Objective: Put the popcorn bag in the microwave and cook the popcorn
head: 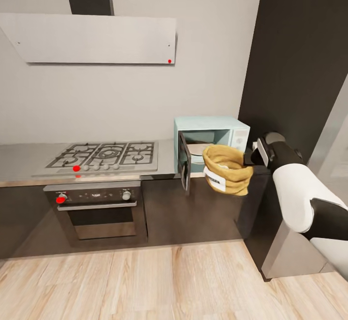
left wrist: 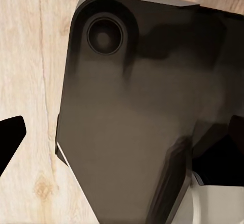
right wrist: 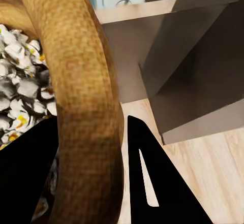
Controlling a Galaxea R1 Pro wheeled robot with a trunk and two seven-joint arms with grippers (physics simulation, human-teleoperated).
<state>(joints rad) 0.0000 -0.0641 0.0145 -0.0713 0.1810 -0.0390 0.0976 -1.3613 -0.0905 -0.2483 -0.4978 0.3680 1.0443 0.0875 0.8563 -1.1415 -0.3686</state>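
**Ana:** Popcorn bag first: where does it sit? **Ben:** It hangs in the air in front of the open microwave, held by the right gripper at its rolled rim, off the countertop and not yet inside the cavity.

**Ana:** And the grasp? **Ben:** In the right wrist view the two dark fingers straddle the rim, one inside the sack and one outside, closed down onto the cloth. Popcorn shows in a pale, puffed heap inside the bag.

**Ana:** So what should the robot mind? **Ben:** The microwave door stands swung out just beside the bag's near side. Probably the arm should carry the bag straight toward the opening, keeping the mouth upward so nothing spills, and clear of the door's edge. The bag looks soft, so it may sag; setting it down on the cavity floor before letting go seems wise.

**Ana:** The left gripper? **Ben:** Its wrist view shows one dark fingertip over the robot's own base and the wood floor; how far it is open cannot be told.
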